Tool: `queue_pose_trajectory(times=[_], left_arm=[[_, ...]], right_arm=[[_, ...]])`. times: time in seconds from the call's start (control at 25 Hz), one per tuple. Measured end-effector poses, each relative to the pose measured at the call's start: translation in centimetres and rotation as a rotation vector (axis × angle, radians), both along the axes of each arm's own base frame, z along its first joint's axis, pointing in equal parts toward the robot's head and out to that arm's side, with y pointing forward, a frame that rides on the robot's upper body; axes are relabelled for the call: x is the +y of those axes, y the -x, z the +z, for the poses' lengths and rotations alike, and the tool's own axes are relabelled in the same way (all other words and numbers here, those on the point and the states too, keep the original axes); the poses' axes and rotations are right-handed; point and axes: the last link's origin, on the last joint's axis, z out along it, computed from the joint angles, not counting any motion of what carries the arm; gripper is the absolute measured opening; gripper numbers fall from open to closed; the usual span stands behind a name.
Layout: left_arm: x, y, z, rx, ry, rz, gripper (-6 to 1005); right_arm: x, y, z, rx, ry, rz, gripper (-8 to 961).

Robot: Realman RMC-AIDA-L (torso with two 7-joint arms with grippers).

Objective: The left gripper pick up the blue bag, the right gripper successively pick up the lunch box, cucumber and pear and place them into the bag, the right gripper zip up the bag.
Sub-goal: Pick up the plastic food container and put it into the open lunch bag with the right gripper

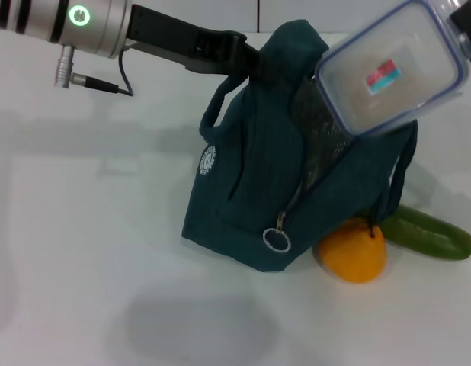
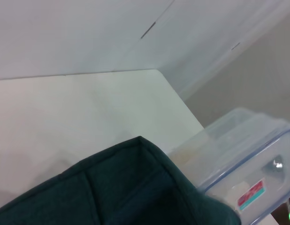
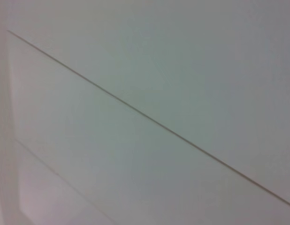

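The left end effector (image 1: 247, 57), a black claw on a silver wrist, is clamped on the top edge of the dark teal fabric bag (image 1: 251, 191) and holds it up on the white bench (image 1: 91, 229). The clear plastic lunch box with blue-edged lid (image 1: 392, 69) hangs tilted above the bag's foil-lined mouth. The right end effector (image 1: 468, 23) shows only at the box's far corner, and I cannot tell its fingers. The mouth looks narrow, so the box may catch on the rim and fall beside the bag onto the orange-yellow pear (image 1: 354, 252) and the dark green cucumber (image 1: 430, 232).
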Motion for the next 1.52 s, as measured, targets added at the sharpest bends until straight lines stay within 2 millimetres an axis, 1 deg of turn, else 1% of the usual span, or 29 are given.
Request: queue_pose_trajectory(times=[0.12,0.24,0.36,0.48,0.6,0.8,0.96,1.12,1.32,1.52], left_arm=[[0.0,0.0,0.0,-0.001,0.000,0.000,48],[0.0,0.0,-0.1,-0.004,0.001,0.000,49],[-0.1,0.0,-0.3,-0.012,0.006,0.003,49],[-0.2,0.2,-0.5,-0.033,0.019,0.011,49],[-0.2,0.2,-0.6,-0.038,0.027,0.013,49],[-0.2,0.2,-0.5,-0.046,0.025,0.014,49],[-0.2,0.1,-0.4,-0.046,0.024,0.013,49],[-0.2,0.1,-0.4,-0.046,0.023,0.012,50],[-0.1,-0.2,-0.4,-0.046,0.023,0.003,50],[-0.1,-0.3,-0.5,-0.044,0.024,-0.009,50]], right_arm=[[-0.1,-0.4,-0.4,-0.012,0.018,-0.022,96],[0.1,-0.1,-0.9,-0.023,0.050,-0.019,96],[0.6,0.9,-1.5,-0.031,0.076,0.009,97],[1.4,2.1,-1.6,-0.037,0.080,0.045,97],[1.9,2.6,-2.1,-0.064,0.103,0.048,97],[1.6,2.4,-3.8,-0.125,0.185,0.034,97],[1.2,2.0,-4.7,-0.151,0.225,0.020,98],[1.0,2.0,-5.0,-0.165,0.244,0.028,98],[1.2,2.6,-5.6,-0.229,0.273,0.078,98],[1.6,2.7,-5.1,-0.257,0.246,0.099,99]])
